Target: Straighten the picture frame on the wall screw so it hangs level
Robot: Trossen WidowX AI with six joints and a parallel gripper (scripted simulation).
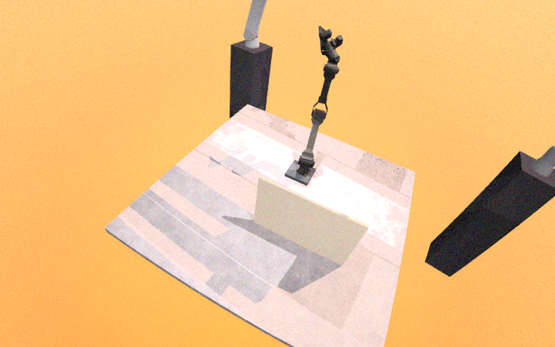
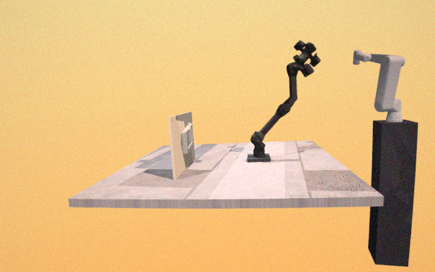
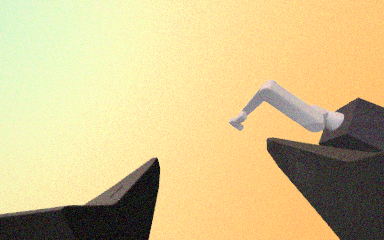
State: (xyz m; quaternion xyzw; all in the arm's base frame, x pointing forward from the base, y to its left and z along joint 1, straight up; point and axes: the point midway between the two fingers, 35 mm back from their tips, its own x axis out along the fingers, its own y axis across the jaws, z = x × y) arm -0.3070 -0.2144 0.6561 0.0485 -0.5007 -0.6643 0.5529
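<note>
The picture frame (image 2: 184,142) shows very obliquely in the exterior view, as a pale frame on the arm-facing side of the upright cream wall panel (image 1: 306,220) (image 2: 174,151). At this angle I cannot tell which side is higher. The top view shows only the panel's back, which hides the frame. The screw and notched strip are not visible. My gripper (image 3: 213,153) is open and empty, with its two dark fingers wide apart in the wrist view. It is high above the table, well away from the frame and touching nothing.
My dark arm (image 1: 325,87) (image 2: 293,86) rises from its base on the table (image 1: 163,245) (image 2: 224,202). Beyond the table, a dark pillar (image 1: 248,77) (image 2: 392,192) carries a pale arm (image 1: 254,22) (image 2: 388,80). Another dark pillar (image 1: 483,212) is at the right in the top view.
</note>
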